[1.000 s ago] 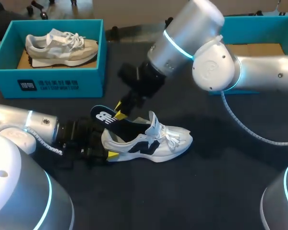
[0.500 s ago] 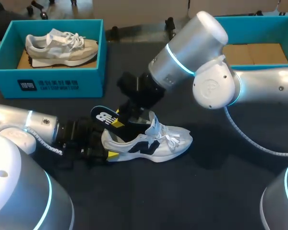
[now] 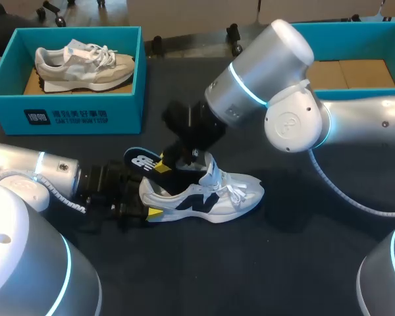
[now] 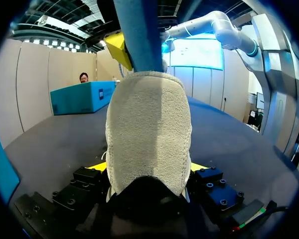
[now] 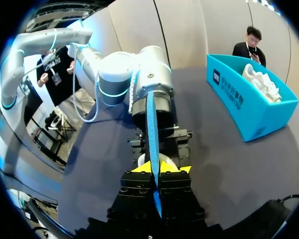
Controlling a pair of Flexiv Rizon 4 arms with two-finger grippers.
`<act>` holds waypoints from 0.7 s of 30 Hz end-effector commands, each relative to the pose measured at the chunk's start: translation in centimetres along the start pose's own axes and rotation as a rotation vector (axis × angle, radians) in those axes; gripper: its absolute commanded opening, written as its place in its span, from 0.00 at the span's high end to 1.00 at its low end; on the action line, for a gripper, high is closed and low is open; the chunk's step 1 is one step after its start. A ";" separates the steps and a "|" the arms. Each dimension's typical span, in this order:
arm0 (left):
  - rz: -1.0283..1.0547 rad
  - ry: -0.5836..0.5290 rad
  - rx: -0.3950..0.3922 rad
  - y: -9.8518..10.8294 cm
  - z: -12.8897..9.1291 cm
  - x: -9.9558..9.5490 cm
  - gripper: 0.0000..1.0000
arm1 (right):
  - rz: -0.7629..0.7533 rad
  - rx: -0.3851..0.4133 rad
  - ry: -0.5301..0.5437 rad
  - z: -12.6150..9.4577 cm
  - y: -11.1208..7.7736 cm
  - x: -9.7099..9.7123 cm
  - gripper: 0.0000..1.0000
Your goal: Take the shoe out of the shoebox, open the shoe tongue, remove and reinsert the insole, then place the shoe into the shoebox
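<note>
Right tool with insole — lower into shoe

Left gripper clamped low; right gripper pinched shut above it.

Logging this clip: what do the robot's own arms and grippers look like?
The left arm and right arm are smooth silver-grey tubes with rounded joints, each ringed by a glowing cyan band. A grey cable loops from the right arm. The left gripper and right gripper are black and blocky, studded with screws, each with two bright yellow fingertips.
</note>
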State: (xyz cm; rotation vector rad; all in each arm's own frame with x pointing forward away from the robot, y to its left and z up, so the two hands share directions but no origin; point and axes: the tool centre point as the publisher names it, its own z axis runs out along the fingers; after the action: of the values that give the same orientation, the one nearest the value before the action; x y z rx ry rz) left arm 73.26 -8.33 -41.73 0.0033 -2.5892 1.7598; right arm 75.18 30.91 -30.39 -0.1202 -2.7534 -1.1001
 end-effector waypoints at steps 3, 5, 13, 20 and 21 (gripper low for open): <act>-0.001 -0.001 -0.002 -0.1 0.1 0.0 1.00 | -0.036 -0.031 -0.037 -0.8 0.9 -0.6 1.00; -0.001 -0.001 -0.002 -0.1 0.1 0.0 1.00 | -0.056 -0.054 -0.068 -1.3 1.3 -1.1 1.00; -0.001 -0.001 -0.002 -0.1 0.1 0.0 1.00 | -0.127 -0.104 -0.172 -3.7 2.7 -3.3 1.00; -0.001 -0.001 -0.002 -0.1 0.1 0.0 1.00 | -0.174 -0.138 -0.238 -6.1 3.7 -4.9 1.00; -0.001 -0.001 -0.002 -0.1 0.1 0.0 1.00 | -0.179 -0.140 -0.245 -6.4 3.9 -5.2 1.00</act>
State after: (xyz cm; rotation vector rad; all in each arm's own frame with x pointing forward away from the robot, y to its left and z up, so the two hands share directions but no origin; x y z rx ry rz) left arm 73.27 -8.34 -41.72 0.0033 -2.5891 1.7598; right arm 81.67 30.04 -24.84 -0.0324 -2.9424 -1.4137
